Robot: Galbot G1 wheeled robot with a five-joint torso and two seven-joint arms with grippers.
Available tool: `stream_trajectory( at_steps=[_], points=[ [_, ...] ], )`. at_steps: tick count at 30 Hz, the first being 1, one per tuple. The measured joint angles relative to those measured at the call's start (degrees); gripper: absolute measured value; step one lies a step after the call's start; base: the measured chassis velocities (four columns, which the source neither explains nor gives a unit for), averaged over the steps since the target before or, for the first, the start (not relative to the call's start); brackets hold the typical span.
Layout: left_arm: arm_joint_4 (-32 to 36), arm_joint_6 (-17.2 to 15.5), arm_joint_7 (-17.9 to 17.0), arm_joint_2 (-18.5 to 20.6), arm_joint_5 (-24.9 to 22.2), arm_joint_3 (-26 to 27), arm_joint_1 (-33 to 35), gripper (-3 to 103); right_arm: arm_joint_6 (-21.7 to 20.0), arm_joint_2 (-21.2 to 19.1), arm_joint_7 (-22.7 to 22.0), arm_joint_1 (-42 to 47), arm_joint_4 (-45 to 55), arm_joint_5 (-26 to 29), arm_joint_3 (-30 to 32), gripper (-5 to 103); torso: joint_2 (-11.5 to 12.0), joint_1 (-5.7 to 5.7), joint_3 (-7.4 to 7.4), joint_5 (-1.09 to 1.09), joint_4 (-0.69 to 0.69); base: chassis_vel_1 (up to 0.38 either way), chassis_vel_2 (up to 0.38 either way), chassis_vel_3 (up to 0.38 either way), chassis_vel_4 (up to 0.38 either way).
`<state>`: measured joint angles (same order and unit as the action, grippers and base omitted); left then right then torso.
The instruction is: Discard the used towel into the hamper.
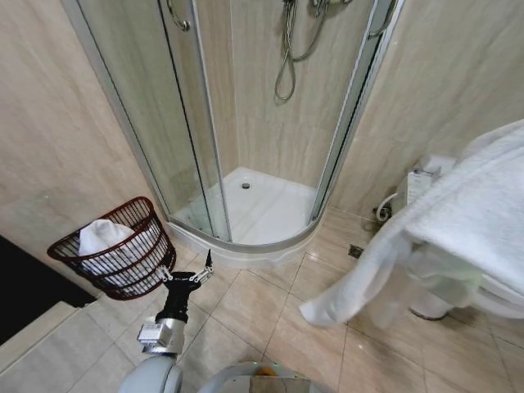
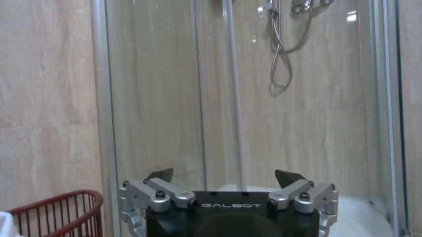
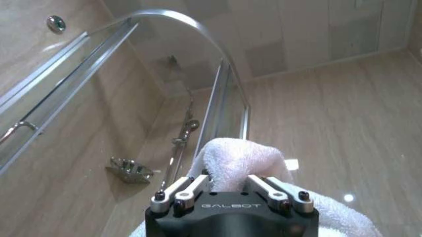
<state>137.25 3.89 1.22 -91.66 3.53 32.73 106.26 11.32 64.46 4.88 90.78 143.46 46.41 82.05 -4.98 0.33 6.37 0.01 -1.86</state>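
Observation:
The dark reddish-brown hamper (image 1: 135, 281) stands on the floor tiles at the left against the wall, with a white cloth (image 1: 101, 236) lying inside it. My left gripper (image 1: 187, 268) hovers just right of the hamper, open and empty. In the left wrist view the left gripper (image 2: 224, 175) faces the shower glass, with the hamper (image 2: 63, 213) at its side. A large white towel (image 1: 479, 196) hangs raised at the right, close to the head camera, draping down toward the floor. In the right wrist view my right gripper (image 3: 228, 180) is shut on a fold of the towel (image 3: 240, 155).
A corner shower cubicle (image 1: 246, 123) with curved glass doors and a raised white tray (image 1: 262, 213) fills the middle back. A white toilet (image 1: 430, 184) stands at the right behind the towel. A floor drain (image 1: 355, 251) is set in the tiles. Open tiled floor (image 1: 270, 303) lies between hamper and towel.

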Motion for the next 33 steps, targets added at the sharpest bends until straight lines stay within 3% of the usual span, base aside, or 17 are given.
stream_trajectory(
  at_steps=[33],
  points=[
    [0.00, 0.00, 0.00, 0.00, 0.00, 0.00, 0.00, 100, 0.84, -0.21, -2.67, -0.29, -0.21, -0.31, 0.59, 14, -7.85, 1.82, 6.07, -0.01, 0.00, 0.000, 0.000, 0.000, 0.000]
  ],
)
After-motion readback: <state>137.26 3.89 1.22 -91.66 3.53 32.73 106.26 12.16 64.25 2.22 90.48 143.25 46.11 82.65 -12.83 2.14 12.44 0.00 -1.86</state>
